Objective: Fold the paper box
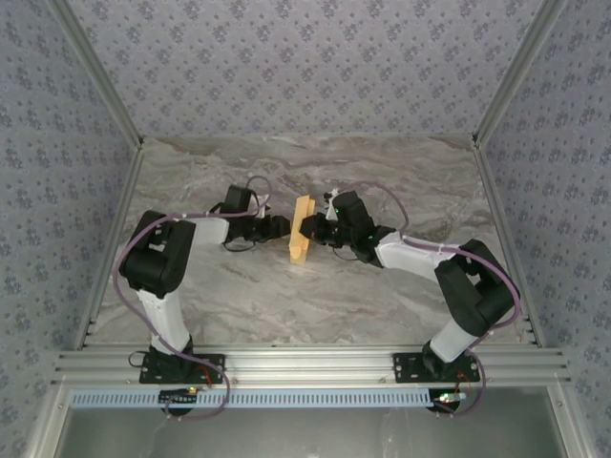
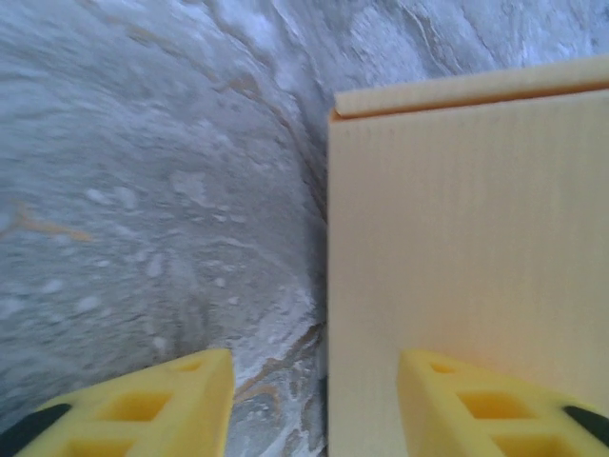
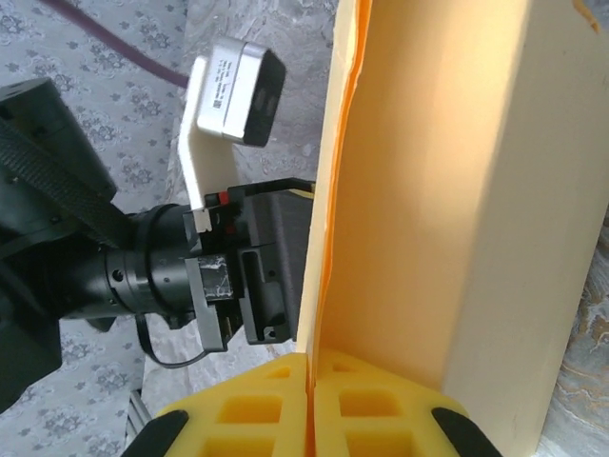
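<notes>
The paper box (image 1: 302, 229) stands on edge in the middle of the surface (image 1: 286, 315), between the two hands. The right hand (image 3: 309, 405) is pinched together on a thin edge of its card. The left hand (image 2: 314, 409) has its fingers apart by the box's left face, gripping nothing. With one thin pinch holding it, the card could crease or slip, and the box could topple. Both arms reach low and inward, wrists facing each other.

One paper box (image 1: 302, 229), two arms (image 1: 158, 262), one table (image 1: 286, 305)
</notes>
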Controlling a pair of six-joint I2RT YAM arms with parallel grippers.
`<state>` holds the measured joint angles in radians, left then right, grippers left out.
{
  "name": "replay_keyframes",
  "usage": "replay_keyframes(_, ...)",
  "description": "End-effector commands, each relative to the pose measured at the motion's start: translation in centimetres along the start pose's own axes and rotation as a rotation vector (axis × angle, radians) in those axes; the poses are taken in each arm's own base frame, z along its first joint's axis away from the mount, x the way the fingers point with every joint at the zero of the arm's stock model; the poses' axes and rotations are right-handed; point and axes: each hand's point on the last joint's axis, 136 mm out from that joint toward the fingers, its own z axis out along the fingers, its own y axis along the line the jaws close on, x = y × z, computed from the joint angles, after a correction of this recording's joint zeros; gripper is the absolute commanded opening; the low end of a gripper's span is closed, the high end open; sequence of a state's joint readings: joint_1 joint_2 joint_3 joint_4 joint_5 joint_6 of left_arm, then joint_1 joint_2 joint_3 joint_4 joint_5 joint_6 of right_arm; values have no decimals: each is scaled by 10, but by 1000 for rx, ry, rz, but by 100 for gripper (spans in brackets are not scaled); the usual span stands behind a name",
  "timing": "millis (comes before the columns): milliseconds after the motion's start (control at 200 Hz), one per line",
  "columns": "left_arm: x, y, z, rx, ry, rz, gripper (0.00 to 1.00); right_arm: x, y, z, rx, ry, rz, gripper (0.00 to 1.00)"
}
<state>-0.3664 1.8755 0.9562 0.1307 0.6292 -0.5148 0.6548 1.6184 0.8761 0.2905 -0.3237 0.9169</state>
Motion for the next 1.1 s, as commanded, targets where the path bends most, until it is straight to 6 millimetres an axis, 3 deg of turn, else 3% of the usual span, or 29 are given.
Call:
replay_keyframes(0, -12, 5, -23, -91, -107, 26, 54, 13, -36, 2, 151, 21, 12, 8)
replay_keyframes(195, -3, -2, -67, -147, -280, 61, 68, 12, -39, 4, 158, 15, 20, 8)
replay_keyframes(330, 20, -31, -92, -152, -380, 187, 76, 13, -40, 6, 159, 16, 26, 8)
replay_keyframes(505, 55, -69, -103, -139, -432, 382, 81, 15, -42, 9, 156, 19, 33, 8)
replay_keyframes(730, 65, -94, -83, -155, -419, 553, 82, 14, -40, 12, 143, 17, 34, 8)
replay_keyframes(1094, 49, -99, -41, -267, -434, 650, 82, 14, -42, 10, 145, 11, 38, 8)
